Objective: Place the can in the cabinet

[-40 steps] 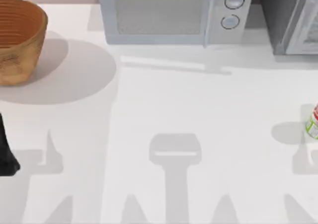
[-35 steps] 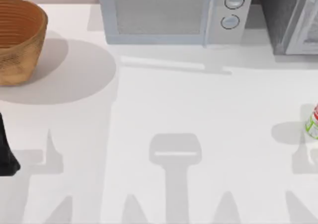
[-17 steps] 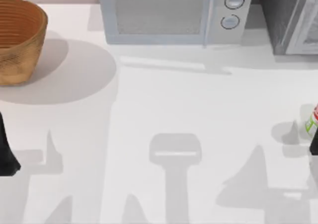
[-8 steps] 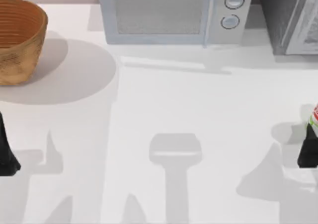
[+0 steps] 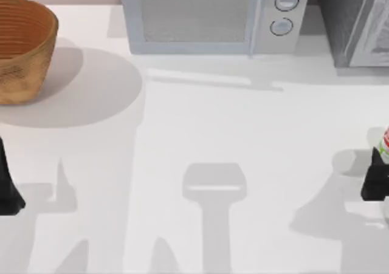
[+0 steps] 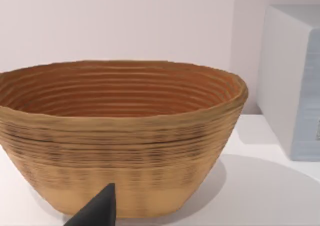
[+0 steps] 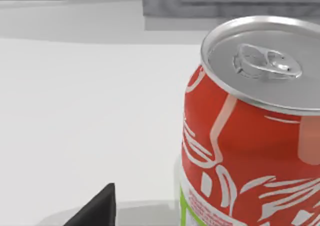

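The can (image 5: pixel 384 141) stands upright at the table's right edge, red with white and green markings. In the right wrist view the can (image 7: pixel 250 136) looms close, its silver lid and pull tab up. My right gripper (image 5: pixel 375 183) sits just in front of it, covering its lower part, open, with one dark fingertip (image 7: pixel 97 209) off to the can's side and apart from it. The cabinet (image 5: pixel 352 22), dark grey and speckled with a pale framed door, stands at the back right. My left gripper (image 5: pixel 7 186) rests open at the left edge, one fingertip (image 6: pixel 97 211) facing the basket.
A light grey microwave (image 5: pixel 213 19) with two round knobs stands at the back centre, just left of the cabinet. A woven brown basket (image 5: pixel 24 46) sits at the back left, also seen close up as the basket (image 6: pixel 120 136). White tabletop (image 5: pixel 213 122) spans the middle.
My right gripper has come in from the right edge and moved up to the can, now covering its lower part. The left arm and the can have not moved.
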